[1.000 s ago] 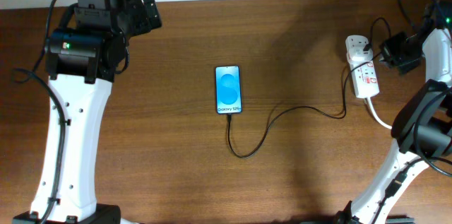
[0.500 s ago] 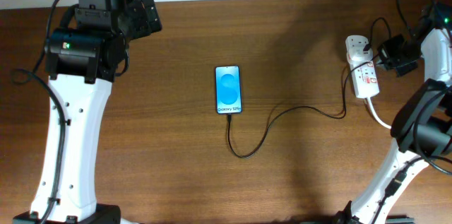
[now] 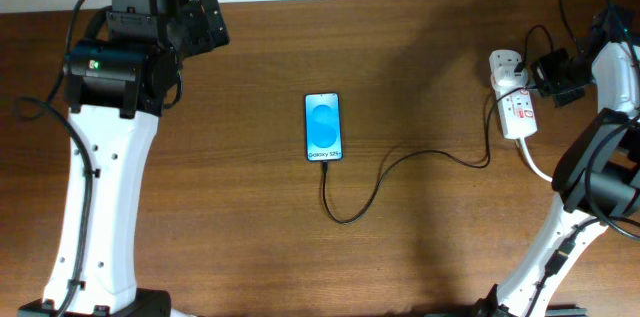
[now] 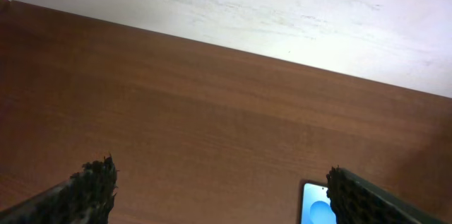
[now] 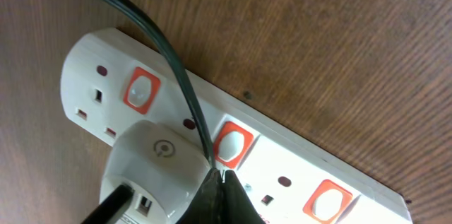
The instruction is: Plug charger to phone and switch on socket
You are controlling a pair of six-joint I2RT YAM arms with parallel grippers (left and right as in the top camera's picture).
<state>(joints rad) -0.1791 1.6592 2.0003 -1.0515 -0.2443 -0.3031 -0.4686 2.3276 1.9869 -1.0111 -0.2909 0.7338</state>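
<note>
My right gripper has slid a little toward 9 o'clock in the last second. Now it is right over the socket, which lies far out at 3 o'clock on the table. Its fingers are pinched shut and hold nothing. In my right wrist view the closed tip sits right at the middle red switch, beside the white plug. I cannot tell if it is pushing yet. The phone has not moved. It lies in the middle of the table with its screen lit blue. The charger comes out of its 6 o'clock end, makes a loop and runs off to the socket. So I think the plugging part is done and only the switch is left to press. My left gripper waits wide open and empty at 10 o'clock.
</note>
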